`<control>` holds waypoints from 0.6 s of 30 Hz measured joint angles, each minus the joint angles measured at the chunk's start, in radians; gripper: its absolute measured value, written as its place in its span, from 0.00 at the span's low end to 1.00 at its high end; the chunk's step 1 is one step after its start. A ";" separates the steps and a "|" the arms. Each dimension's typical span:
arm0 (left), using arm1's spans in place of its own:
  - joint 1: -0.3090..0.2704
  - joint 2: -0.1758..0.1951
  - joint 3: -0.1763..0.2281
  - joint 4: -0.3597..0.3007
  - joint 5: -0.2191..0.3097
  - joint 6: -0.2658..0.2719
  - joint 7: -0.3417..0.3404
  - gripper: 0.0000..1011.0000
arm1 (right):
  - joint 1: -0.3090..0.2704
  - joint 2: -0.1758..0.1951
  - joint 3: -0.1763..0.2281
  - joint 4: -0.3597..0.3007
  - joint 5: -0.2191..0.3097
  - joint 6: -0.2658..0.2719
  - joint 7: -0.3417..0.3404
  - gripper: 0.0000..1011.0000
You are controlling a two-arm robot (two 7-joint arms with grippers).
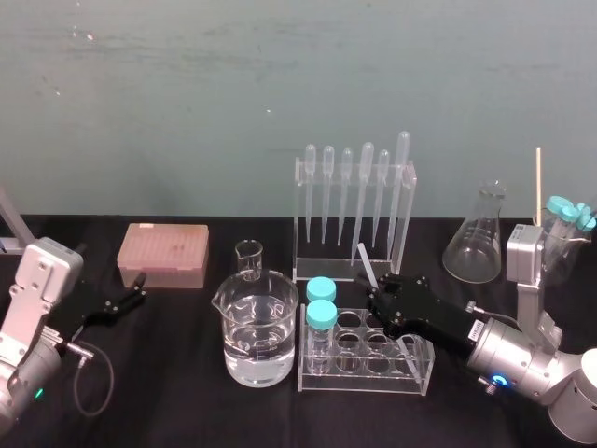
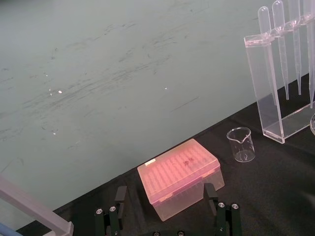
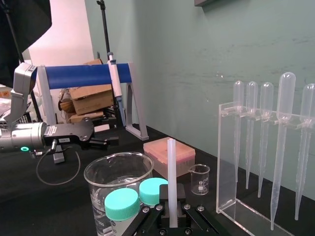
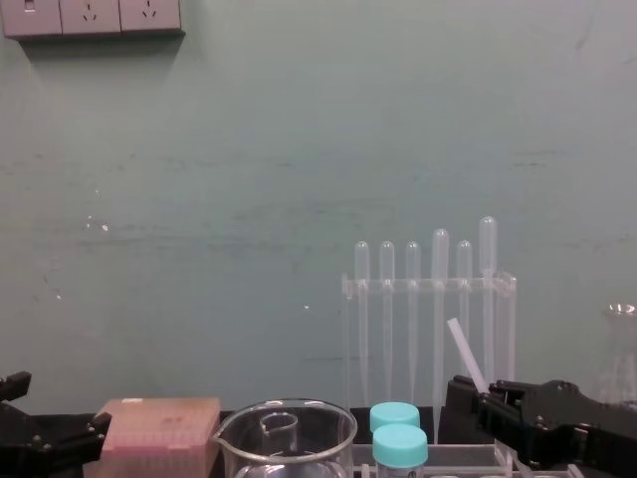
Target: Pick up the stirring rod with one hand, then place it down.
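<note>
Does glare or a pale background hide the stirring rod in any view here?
Head view: the stirring rod, held by the right gripper, blends into the clear pipette rack behind. Chest view: pale against the pale wall, faint. Right wrist view: stands out, upright in the grip. Left wrist view: bright specks on the wall; left gripper open.

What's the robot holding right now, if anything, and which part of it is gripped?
The right tool holds the stirring rod partway along, nearer its upper end, with the top sticking up free above it. The left tool is open and empty.
</note>
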 joint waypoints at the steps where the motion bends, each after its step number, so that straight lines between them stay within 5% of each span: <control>1: 0.000 0.000 0.000 0.000 0.000 0.000 0.000 0.99 | 0.000 0.000 0.000 0.000 0.000 0.000 0.000 0.07; 18: 0.000 0.000 0.000 0.000 0.000 0.000 0.000 0.99 | 0.000 0.000 0.000 0.000 0.001 0.000 0.000 0.57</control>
